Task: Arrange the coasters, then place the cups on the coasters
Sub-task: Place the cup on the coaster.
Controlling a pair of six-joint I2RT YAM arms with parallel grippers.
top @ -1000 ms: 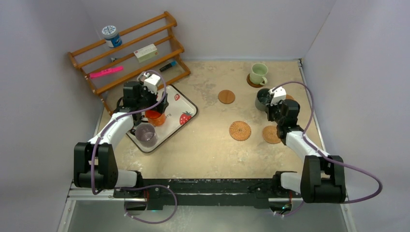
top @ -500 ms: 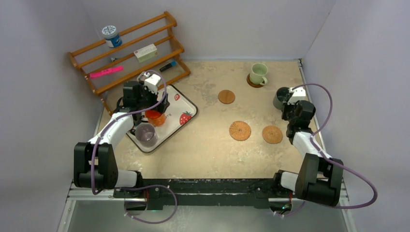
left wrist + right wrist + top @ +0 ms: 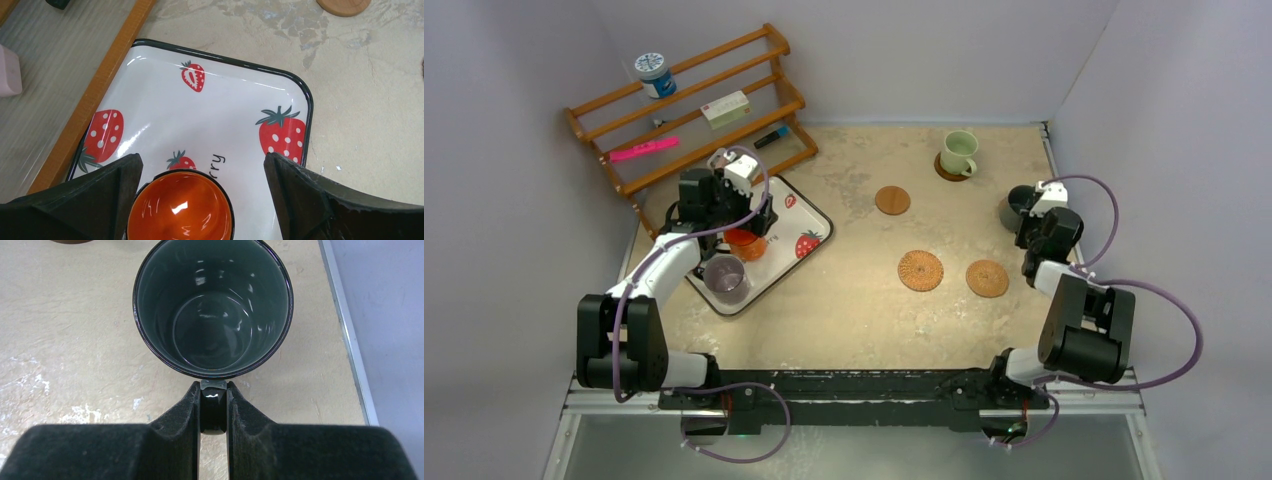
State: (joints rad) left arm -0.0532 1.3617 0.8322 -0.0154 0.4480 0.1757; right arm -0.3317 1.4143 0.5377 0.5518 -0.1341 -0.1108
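Soft, even overhead light, faint shadows; glare streaks the tray (image 3: 225, 115) at ten o'clock; highlights glint inside the orange cup (image 3: 181, 210) and dark cup (image 3: 212, 310)

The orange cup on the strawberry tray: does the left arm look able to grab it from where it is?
Probably yes. The left hand hangs open right over the orange cup, with a finger on each side of it and nothing in between. The cup stands upright on the tray.
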